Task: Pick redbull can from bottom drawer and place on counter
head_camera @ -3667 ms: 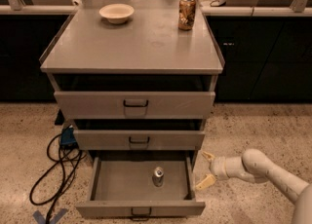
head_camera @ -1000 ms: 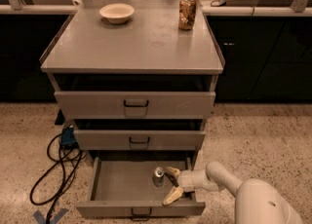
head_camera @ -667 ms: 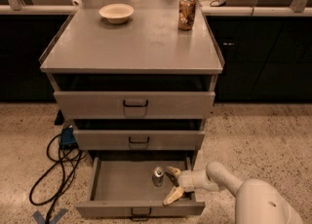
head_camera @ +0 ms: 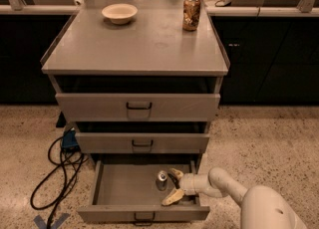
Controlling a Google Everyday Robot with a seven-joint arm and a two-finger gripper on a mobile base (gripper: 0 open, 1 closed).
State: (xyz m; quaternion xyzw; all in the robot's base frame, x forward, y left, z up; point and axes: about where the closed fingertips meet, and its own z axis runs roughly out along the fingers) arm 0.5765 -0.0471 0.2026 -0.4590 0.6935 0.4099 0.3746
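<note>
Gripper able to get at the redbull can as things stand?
Likely yes: the gripper is inside the open bottom drawer, jaws open, close beside the upright redbull can, with nothing between them.

No legible text, brand or number on slim silvery can (head_camera: 162,179) just beside the fingers (head_camera: 170,198), nor on brown-gold patterned can (head_camera: 191,13). Recorded only: cream two-finger gripper (head_camera: 172,186), tips apart, inside shallow grey metal drawer (head_camera: 124,185).

- Cream bowl (head_camera: 119,13) upright, well left of brown-gold patterned can (head_camera: 191,13), also upright.
- Top drawer (head_camera: 99,106) and middle drawer (head_camera: 169,143): dark loop handles.
- Black cable (head_camera: 61,169) looped on speckled floor (head_camera: 264,138), left side; blue tape cross (head_camera: 50,220) near it.
</note>
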